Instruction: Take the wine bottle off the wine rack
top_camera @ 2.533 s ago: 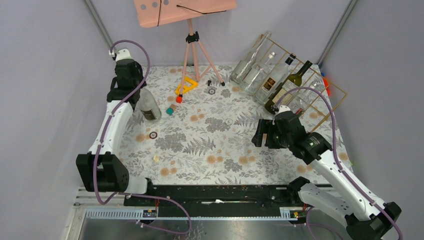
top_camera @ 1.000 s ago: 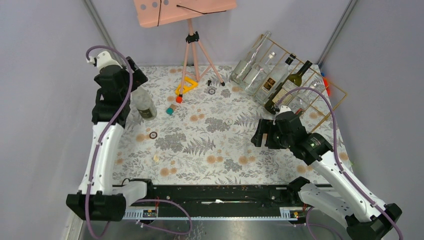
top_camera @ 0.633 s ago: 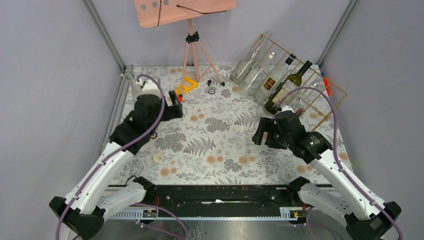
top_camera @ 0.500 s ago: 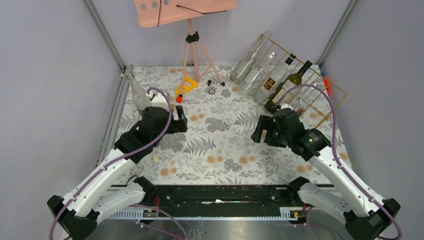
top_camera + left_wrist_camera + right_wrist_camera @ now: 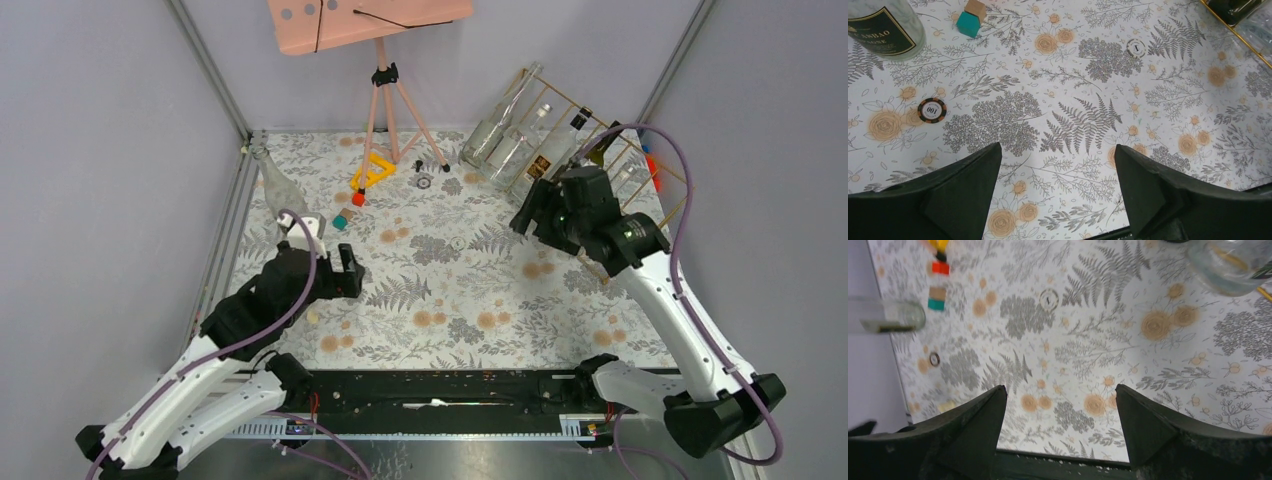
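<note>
Wine rack (image 5: 645, 172) is leaning at the worktop's (image 5: 450, 300) far right corner, carrying clear bottles (image 5: 500, 135) and the dark wine bottle (image 5: 604, 146), which seems to be lying in its cell, mostly hidden behind the right arm. Right hand (image 5: 1060, 390) is hovering wide open, empty, beside the rack. Left hand (image 5: 1058, 150) is gaping wide near a poker chip (image 5: 931, 109).

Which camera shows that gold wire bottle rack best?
Top external: it shows most of the wine rack, partly behind the right arm. Each wrist view catches only a sliver of its gold wire.
</note>
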You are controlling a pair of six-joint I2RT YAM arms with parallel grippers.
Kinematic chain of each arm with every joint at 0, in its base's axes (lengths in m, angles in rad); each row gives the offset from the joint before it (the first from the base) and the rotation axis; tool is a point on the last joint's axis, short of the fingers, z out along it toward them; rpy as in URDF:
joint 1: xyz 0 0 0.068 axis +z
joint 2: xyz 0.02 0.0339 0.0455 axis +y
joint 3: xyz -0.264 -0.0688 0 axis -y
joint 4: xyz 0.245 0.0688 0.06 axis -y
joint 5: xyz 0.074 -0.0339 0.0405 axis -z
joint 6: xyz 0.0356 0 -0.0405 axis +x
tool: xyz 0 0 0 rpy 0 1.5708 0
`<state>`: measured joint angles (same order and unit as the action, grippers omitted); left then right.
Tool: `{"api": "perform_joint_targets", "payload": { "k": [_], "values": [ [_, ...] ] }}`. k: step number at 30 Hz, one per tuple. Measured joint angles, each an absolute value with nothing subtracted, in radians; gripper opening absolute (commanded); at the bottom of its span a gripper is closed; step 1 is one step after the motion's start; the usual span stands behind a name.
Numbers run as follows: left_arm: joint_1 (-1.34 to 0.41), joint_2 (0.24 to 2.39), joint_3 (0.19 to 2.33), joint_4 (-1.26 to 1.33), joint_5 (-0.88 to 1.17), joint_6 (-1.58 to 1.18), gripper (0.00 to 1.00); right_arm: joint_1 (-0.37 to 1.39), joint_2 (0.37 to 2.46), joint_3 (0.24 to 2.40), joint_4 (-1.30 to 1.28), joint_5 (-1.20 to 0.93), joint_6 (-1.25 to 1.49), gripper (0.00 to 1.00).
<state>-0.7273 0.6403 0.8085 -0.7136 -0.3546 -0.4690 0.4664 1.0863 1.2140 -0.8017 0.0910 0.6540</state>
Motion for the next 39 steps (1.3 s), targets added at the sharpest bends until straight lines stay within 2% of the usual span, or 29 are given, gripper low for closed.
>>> {"api": "perform_joint_targets", "payload": {
  "k": [6, 13, 18, 28, 39],
  "values": [
    [-0.734, 0.549, 0.809, -0.771, -0.352, -0.468, 0.91, 0.195, 1.139, 1.246, -0.793, 0.002, 0.692, 0.86],
    [-0.736, 0.553, 0.809, -0.772, -0.342, -0.467, 0.91, -0.031, 1.153, 1.249, -0.761, 0.070, 0.728, 0.82],
    [-0.740, 0.549, 0.809, -0.772, -0.338, -0.464, 0.92, -0.069, 1.190, 1.266, -0.684, 0.203, 0.723, 0.72],
    [-0.782, 0.504, 0.797, -0.773, -0.342, -0.464, 0.93, -0.085, 1.436, 1.392, -0.549, 0.318, 0.647, 0.69],
    [-0.799, 0.503, 0.796, -0.776, -0.353, -0.464, 0.93, -0.097, 1.591, 1.456, -0.519, 0.369, 0.583, 0.60]
  ]
}}
